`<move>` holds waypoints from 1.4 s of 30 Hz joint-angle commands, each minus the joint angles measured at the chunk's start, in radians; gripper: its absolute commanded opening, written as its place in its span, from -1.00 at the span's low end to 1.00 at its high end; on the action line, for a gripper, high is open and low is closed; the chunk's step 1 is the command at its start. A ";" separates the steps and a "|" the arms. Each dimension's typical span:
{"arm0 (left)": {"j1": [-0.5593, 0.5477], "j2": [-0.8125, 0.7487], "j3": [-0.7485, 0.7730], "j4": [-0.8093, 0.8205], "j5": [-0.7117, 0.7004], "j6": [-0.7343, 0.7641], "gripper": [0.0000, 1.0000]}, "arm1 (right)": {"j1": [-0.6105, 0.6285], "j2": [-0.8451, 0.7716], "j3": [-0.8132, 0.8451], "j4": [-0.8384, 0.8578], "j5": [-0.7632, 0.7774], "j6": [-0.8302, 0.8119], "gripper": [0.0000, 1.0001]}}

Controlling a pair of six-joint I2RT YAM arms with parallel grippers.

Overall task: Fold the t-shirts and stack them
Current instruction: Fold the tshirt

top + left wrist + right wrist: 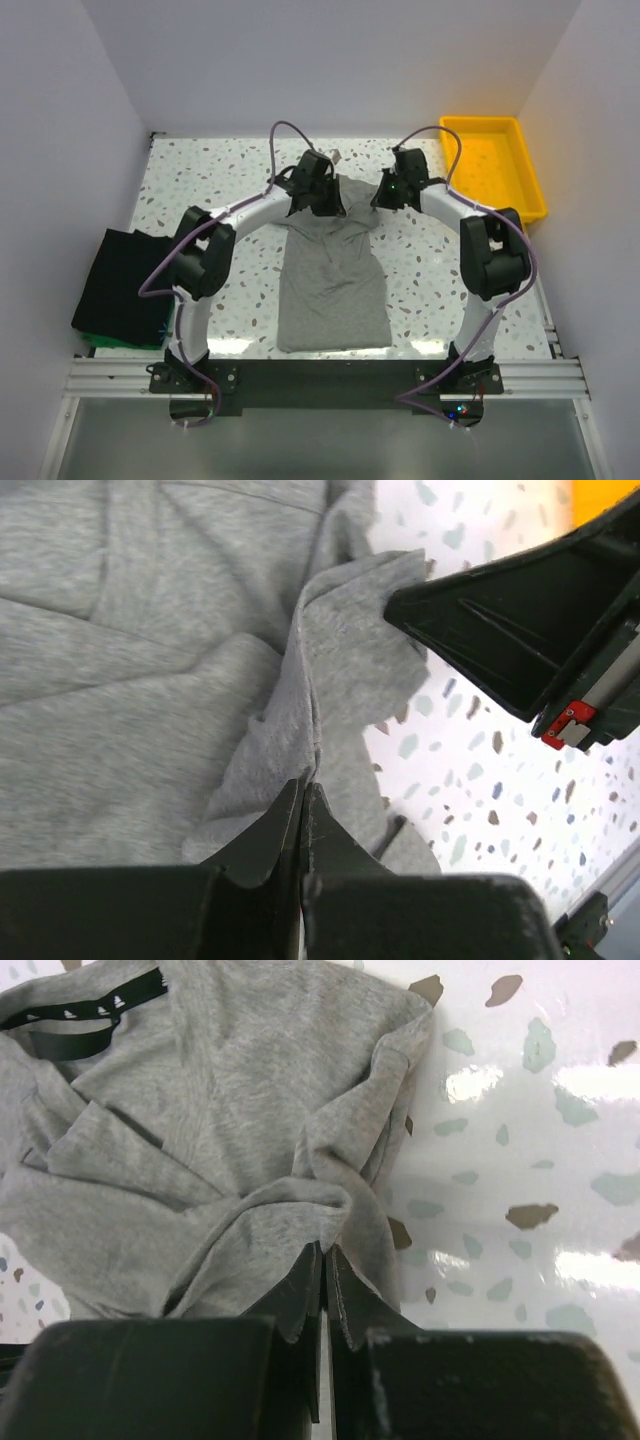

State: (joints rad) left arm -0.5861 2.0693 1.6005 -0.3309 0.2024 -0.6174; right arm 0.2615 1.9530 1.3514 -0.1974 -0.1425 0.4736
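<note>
Two closed pinches, the left gripper and the right gripper, clamp bunched folds close together at the right side of the soft heather-grey fabric t-shirt lying mid-desk, presumably to arrange that side for a fold.

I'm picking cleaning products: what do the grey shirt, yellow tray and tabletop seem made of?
The grey shirt: soft knit fabric, probably cotton jersey, matte and heathered; it creases and bunches.
The yellow tray: likely moulded plastic, smooth, faintly glossy, one even colour.
The tabletop: hard and polished, white with speckles, terrazzo-like stone or laminate; it mirrors light glare.
</note>
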 commanded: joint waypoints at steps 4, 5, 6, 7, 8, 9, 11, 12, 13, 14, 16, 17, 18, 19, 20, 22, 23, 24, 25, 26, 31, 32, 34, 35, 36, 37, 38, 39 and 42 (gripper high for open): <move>-0.038 -0.127 -0.094 0.114 0.075 0.039 -1.00 | 0.001 -0.230 -0.092 0.026 0.073 0.005 -1.00; -0.044 -0.133 -0.103 0.122 0.087 0.045 -1.00 | -0.001 -0.247 -0.119 0.023 0.081 0.007 -1.00; -0.056 -0.141 -0.111 0.128 0.091 0.048 -1.00 | -0.001 -0.264 -0.132 0.018 0.096 0.008 -1.00; -0.063 -0.144 -0.125 0.136 0.095 0.051 -1.00 | 0.001 -0.296 -0.146 0.010 0.103 0.008 -1.00; -0.070 -0.147 -0.134 0.142 0.095 0.057 -1.00 | 0.001 -0.310 -0.171 0.004 0.107 0.010 -1.00; -0.083 -0.152 -0.143 0.145 0.101 0.059 -1.00 | 0.001 -0.327 -0.185 -0.003 0.118 0.011 -1.00; -0.093 -0.156 -0.172 0.167 0.110 0.062 -1.00 | -0.001 -0.377 -0.234 -0.013 0.136 0.016 -1.00; -0.104 -0.161 -0.183 0.176 0.120 0.062 -1.00 | 0.001 -0.393 -0.251 -0.020 0.139 0.019 -1.00; -0.109 -0.161 -0.201 0.188 0.123 0.062 -1.00 | 0.001 -0.407 -0.267 -0.033 0.139 0.020 -1.00; -0.115 -0.161 -0.209 0.194 0.127 0.064 -1.00 | 0.001 -0.433 -0.296 -0.043 0.156 0.020 -1.00; -0.133 -0.156 -0.226 0.208 0.138 0.067 -1.00 | 0.001 -0.453 -0.322 -0.072 0.179 0.019 -1.00; -0.138 -0.153 -0.229 0.210 0.140 0.070 -1.00 | -0.001 -0.472 -0.348 -0.080 0.188 0.020 -1.00; -0.152 -0.147 -0.232 0.211 0.143 0.071 -1.00 | 0.001 -0.480 -0.362 -0.085 0.196 0.019 -1.00; -0.156 -0.144 -0.238 0.223 0.146 0.073 -0.99 | -0.001 -0.488 -0.376 -0.091 0.199 0.020 -1.00; -0.162 -0.141 -0.240 0.225 0.150 0.077 -0.99 | -0.001 -0.493 -0.399 -0.094 0.201 0.022 -1.00; -0.173 -0.132 -0.240 0.228 0.150 0.082 -0.95 | 0.001 -0.505 -0.428 -0.096 0.196 0.028 -0.99; -0.176 -0.130 -0.241 0.230 0.153 0.084 -0.92 | 0.001 -0.506 -0.434 -0.097 0.198 0.028 -0.96; -0.176 -0.132 -0.241 0.236 0.152 0.084 -0.88 | 0.002 -0.506 -0.439 -0.099 0.202 0.028 -0.94; -0.176 -0.135 -0.241 0.237 0.146 0.088 -0.78 | 0.001 -0.508 -0.440 -0.103 0.205 0.026 -0.93; -0.175 -0.136 -0.237 0.234 0.131 0.093 -0.72 | 0.001 -0.506 -0.439 -0.106 0.201 0.023 -0.86; -0.159 -0.181 -0.192 0.191 0.042 0.105 -0.09 | 0.010 -0.531 -0.391 -0.096 0.178 -0.004 -0.26; -0.140 -0.207 -0.194 0.193 0.028 0.096 0.00 | 0.016 -0.532 -0.373 -0.096 0.182 -0.009 -0.18; -0.112 -0.235 -0.211 0.201 0.017 0.071 0.18 | 0.042 -0.519 -0.310 -0.088 0.196 -0.035 -0.03; -0.080 -0.251 -0.221 0.201 -0.007 0.032 0.20 | 0.056 -0.508 -0.286 -0.088 0.210 -0.039 -0.01; -0.061 -0.296 -0.258 0.196 -0.027 0.007 0.21 | 0.073 -0.494 -0.258 -0.083 0.221 -0.062 -0.01; -0.041 -0.322 -0.283 0.190 -0.053 -0.055 0.22 | 0.115 -0.455 -0.200 -0.065 0.227 -0.081 -0.01; -0.018 -0.351 -0.313 0.190 -0.101 -0.088 0.22 | 0.140 -0.430 -0.169 -0.054 0.236 -0.095 -0.01; 0.030 -0.410 -0.382 0.182 -0.119 -0.125 0.22 | 0.166 -0.396 -0.135 -0.040 0.241 -0.137 -0.02; 0.129 -0.537 -0.512 0.146 -0.178 -0.243 0.20 | 0.257 -0.228 0.047 -0.025 0.210 -0.241 -0.05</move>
State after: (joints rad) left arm -0.5369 1.6524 1.1877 -0.1566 0.1352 -0.7101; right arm 0.4488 1.6020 1.2709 -0.2852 0.0685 0.3664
